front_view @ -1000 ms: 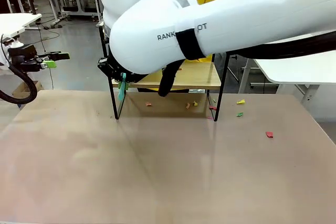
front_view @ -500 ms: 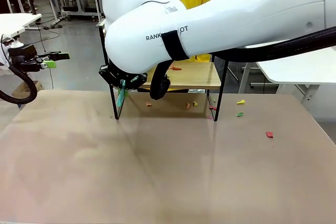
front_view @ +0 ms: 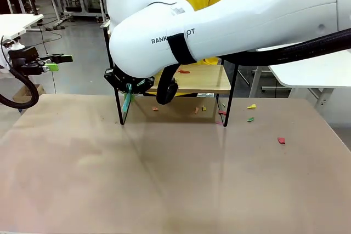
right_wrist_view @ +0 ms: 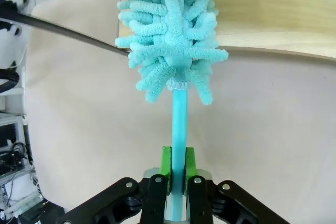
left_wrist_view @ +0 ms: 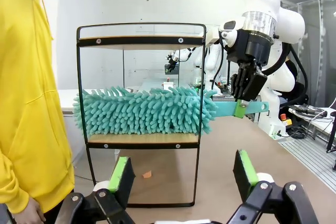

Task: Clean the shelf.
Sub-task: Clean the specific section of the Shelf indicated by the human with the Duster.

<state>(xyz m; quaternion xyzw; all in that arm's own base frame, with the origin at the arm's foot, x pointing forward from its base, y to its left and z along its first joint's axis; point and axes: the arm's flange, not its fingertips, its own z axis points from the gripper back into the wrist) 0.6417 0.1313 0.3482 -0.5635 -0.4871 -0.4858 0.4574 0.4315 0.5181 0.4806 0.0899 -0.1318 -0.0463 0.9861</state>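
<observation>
Right tool (right_wrist_view: 177, 165) first: its jaws are clamped tight on the teal handle (right_wrist_view: 178, 121) of a fluffy duster (right_wrist_view: 170, 40), green pads pressed on both sides of the handle. We follow the handle out, and the duster's head is inside the shelf (left_wrist_view: 140, 40), stretched along the lower board (left_wrist_view: 142, 138) with its strands down on the wood, under the upper board. One orange scrap (front_view: 184, 71) lies on that lower board near the big white arm. The shelf itself stands upright at the far middle of the bench (front_view: 164, 179), right in front of a person in a yellow hoodie (left_wrist_view: 23, 103). More scraps lie on the bench under the shelf and off to its right: yellow (front_view: 251, 106), green (front_view: 250, 119), red (front_view: 281, 140). Over at the bench's left edge, the left tool (left_wrist_view: 182, 170) hangs with jaws spread wide, gripping nothing, facing the shelf end-on.
</observation>
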